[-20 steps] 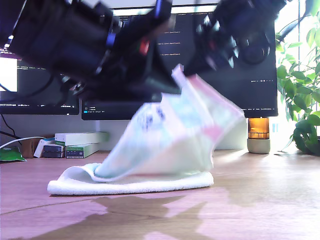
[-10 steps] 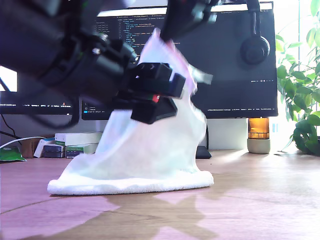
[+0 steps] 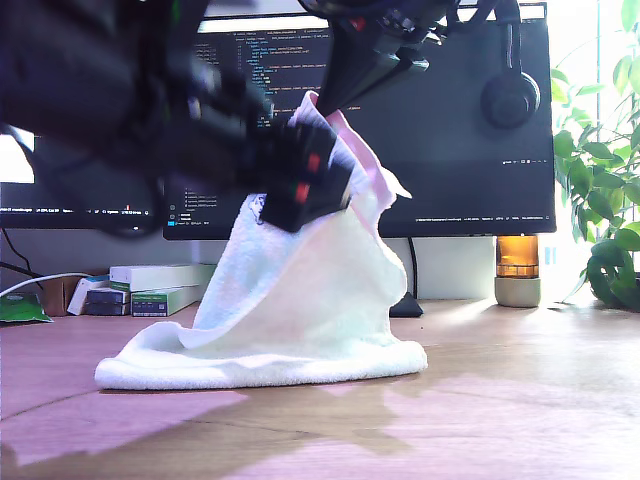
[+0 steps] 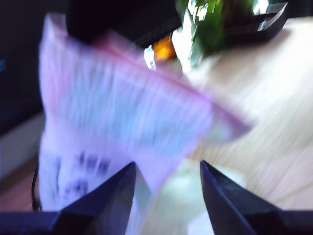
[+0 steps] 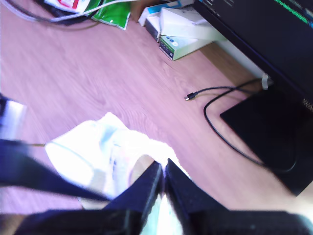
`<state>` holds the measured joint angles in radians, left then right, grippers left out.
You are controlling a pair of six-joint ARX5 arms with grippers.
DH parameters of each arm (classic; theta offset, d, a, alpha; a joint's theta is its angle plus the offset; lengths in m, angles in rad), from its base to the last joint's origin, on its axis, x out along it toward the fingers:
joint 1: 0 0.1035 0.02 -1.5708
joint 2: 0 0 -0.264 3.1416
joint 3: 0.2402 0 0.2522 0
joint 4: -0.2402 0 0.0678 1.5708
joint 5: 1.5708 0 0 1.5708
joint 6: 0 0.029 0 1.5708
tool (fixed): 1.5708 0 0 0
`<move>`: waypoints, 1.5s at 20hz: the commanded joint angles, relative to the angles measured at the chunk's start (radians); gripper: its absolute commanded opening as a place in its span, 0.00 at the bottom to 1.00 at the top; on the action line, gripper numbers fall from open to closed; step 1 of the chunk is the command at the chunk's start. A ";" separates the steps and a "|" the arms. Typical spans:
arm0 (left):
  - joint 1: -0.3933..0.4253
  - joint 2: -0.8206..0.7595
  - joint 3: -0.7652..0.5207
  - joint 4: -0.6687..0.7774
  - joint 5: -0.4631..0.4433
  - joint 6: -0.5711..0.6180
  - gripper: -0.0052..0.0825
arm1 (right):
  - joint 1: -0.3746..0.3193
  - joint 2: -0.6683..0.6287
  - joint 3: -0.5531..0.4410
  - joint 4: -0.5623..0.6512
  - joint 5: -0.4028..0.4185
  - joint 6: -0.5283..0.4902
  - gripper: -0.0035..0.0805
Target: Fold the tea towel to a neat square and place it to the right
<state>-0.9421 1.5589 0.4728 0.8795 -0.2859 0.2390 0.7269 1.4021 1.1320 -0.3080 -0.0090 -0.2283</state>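
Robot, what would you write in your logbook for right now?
stage: mid-fold | tea towel: one side lifted, rest on desk | my second gripper: shut on towel | my first gripper: open

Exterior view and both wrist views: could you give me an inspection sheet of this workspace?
Surface: wooden table.
Job's things: towel, partly flat on the table, the rest lifted into a peak.
Clutter: boxes and green packet at the exterior view's left.
Grippers: my second gripper shut on the towel; my first gripper blurred, fingers apart, grip unclear.
Cables: black cable loose on the table.
Surroundings: monitors, headphones, plant.
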 commanded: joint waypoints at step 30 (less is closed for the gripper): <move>0.006 0.135 0.131 -0.032 -0.078 0.069 0.49 | -0.049 -0.006 0.061 0.002 -0.009 0.150 0.03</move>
<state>-0.9352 1.6859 0.6086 0.8104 -0.3645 0.3225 0.6758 1.4017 1.1896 -0.3157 -0.0162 -0.0822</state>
